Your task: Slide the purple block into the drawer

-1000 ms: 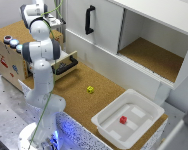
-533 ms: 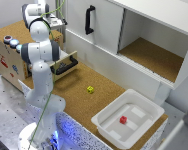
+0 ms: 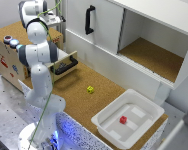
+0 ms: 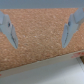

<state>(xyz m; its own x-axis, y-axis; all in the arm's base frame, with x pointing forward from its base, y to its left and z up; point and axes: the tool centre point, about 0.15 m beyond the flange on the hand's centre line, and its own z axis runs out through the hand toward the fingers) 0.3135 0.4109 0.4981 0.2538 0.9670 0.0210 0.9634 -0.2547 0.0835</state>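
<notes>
On the exterior view's left stands a small wooden cabinet [image 3: 9, 62] with coloured round buttons [image 3: 10, 40] on its top. Its light plywood drawer [image 3: 64, 64] with a black bar handle [image 3: 67, 65] is pulled out over the cork surface [image 3: 89, 102]. The white Franka arm [image 3: 38, 60] rises in front of the cabinet and hides part of it. The gripper [image 4: 40, 31] cannot be made out in the exterior view. In the wrist view its two fingers [image 4: 8, 29] are spread wide apart with only cork between them, so the jaws are open and hold nothing.

The purple block is not visible in either view, so I cannot tell where it is. A small yellow block [image 3: 90, 90] lies on the cork, near the drawer but apart from it. A white tray [image 3: 106, 124] at the exterior view's right holds a small red block [image 3: 123, 120]. Behind stands the big white cupboard [image 3: 144, 40] with a black vertical handle [image 3: 89, 20].
</notes>
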